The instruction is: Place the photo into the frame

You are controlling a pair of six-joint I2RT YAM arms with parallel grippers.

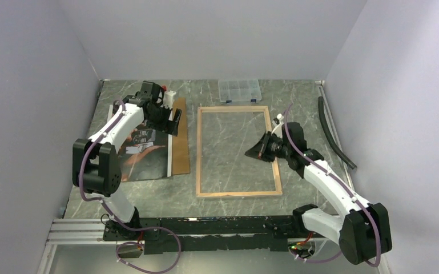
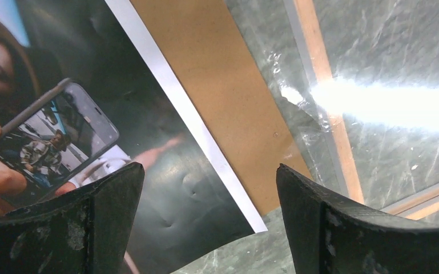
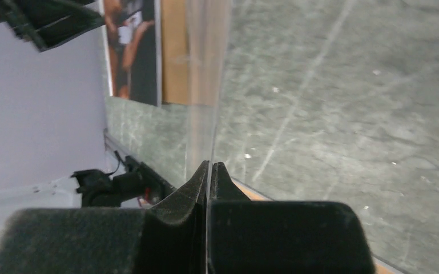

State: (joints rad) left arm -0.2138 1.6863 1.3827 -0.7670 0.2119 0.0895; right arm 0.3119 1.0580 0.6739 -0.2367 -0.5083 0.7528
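Photo (image 1: 145,151) lies at left beneath the spread left pincer (image 2: 208,171), likely needing an edge grasp next, while the right pincer (image 3: 210,168) pinches the clear pane (image 3: 205,85) of the frame (image 1: 237,194).

One photo (image 1: 143,151), one frame (image 1: 238,194), one brown backing board (image 1: 181,148), one clear compartment box (image 1: 239,90), two arms (image 1: 117,123) (image 1: 331,182)

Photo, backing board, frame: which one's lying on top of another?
The photo: its dark print with white margin overlaps the brown backing board; the frame lies alongside.
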